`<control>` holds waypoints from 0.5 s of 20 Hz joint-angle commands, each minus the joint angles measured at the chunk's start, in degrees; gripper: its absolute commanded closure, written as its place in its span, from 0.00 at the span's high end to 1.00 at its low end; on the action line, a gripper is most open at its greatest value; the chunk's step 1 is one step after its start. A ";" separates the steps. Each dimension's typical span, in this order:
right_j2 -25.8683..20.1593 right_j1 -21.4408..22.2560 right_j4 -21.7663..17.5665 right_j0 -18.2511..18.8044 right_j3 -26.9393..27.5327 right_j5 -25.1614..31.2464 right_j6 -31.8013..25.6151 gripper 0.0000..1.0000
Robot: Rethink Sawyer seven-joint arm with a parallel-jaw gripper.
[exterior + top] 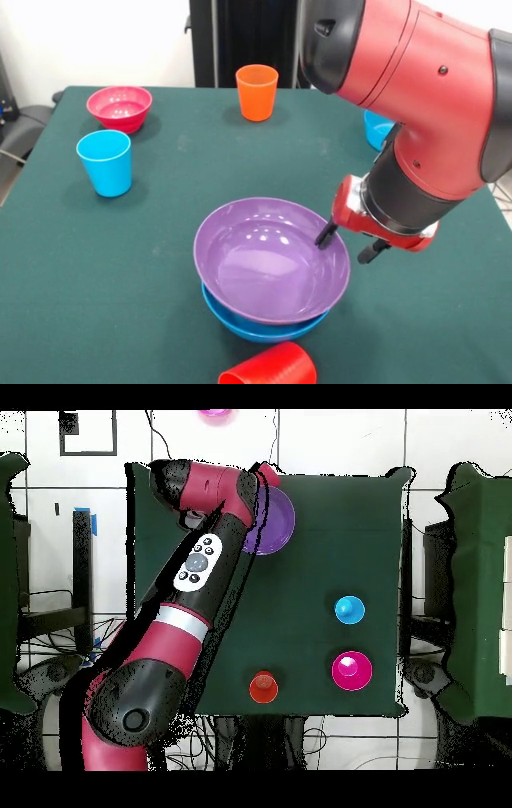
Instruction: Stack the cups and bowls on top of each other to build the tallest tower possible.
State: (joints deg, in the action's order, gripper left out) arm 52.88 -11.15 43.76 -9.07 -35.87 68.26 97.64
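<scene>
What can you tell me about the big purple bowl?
The purple bowl is wide, round and shiny, like smooth plastic, with bright light spots inside. It is empty and sits open side up, a little tilted, nested in a blue bowl on the green table. One black fingertip of the gripper is at its rim on the picture's right in the front view; the other is outside. A red cup lies on its side nearby.

The purple bowl [272,260] is nested in a blue bowl [260,326]. The open gripper [350,243] is seen at the purple bowl's right rim, one finger inside. A red cup [270,368] lies tipped just in front.
</scene>
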 commanded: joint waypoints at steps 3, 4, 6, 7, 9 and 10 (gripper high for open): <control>-9.45 -0.45 -2.02 0.46 -2.10 -1.46 8.33 1.00; -9.46 -0.48 -2.13 0.49 -2.05 -1.55 8.18 1.00; -9.59 -0.57 -2.17 0.59 -1.82 -1.69 7.82 1.00; -9.48 -0.57 -2.30 0.62 -1.70 -1.59 7.60 1.00; -9.32 -0.51 -2.64 0.71 -1.51 -1.35 6.90 1.00; -9.15 -0.54 -2.98 0.82 -1.18 -1.28 6.10 1.00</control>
State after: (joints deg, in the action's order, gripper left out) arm 51.99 -11.14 43.75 -9.03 -35.87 68.26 97.64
